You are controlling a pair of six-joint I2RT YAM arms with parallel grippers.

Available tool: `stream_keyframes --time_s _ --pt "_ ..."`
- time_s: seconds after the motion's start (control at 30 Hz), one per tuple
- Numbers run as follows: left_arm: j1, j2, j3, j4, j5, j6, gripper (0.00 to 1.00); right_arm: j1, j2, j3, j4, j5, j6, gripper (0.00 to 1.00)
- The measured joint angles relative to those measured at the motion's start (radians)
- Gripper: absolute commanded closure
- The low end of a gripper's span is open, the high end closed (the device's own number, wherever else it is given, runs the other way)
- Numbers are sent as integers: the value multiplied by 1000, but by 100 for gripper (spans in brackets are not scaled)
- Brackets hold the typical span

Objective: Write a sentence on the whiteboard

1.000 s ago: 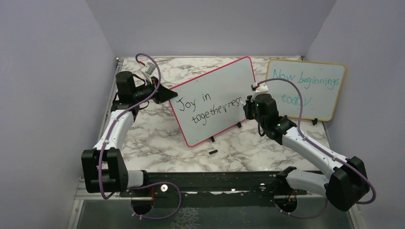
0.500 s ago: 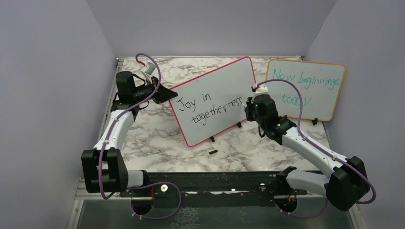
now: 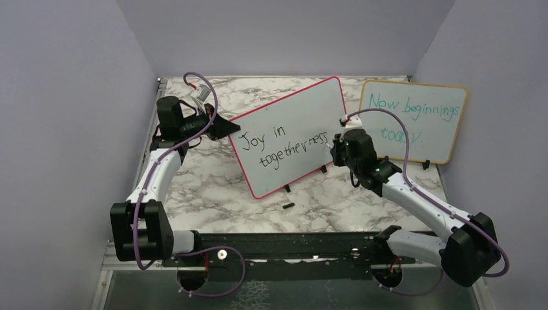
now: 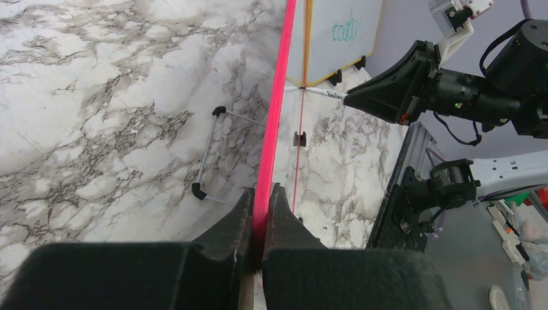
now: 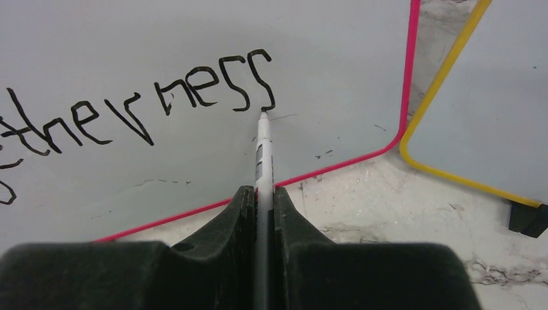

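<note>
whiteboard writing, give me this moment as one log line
left gripper: shut on whiteboard edge | right gripper: shut on marker | marker tip: at last s of sentence

Marble-patterned table [image 3: 213, 187] carrying two boards on small black feet: the whiteboard [image 3: 304, 110], standing between the left gripper [image 3: 231, 127] and the right gripper [image 3: 334, 144], and a yellow-framed board [image 3: 442, 139] just beyond the right gripper. A small black object [image 3: 288, 205] lies flat, left of the right gripper and nearer the arm bases.

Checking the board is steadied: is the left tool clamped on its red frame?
Yes, the left tool grips the whiteboard by its red-pink edge.
</note>
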Motion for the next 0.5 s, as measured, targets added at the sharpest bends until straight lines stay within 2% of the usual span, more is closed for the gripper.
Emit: stream_keyframes --time_s 0.27,0.5 --pt "0 0 0 0 0 0 100 0 -13 0 -2 -9 5 99" --pt "0 0 0 0 0 0 100 -9 -65 0 -10 52 9 99"
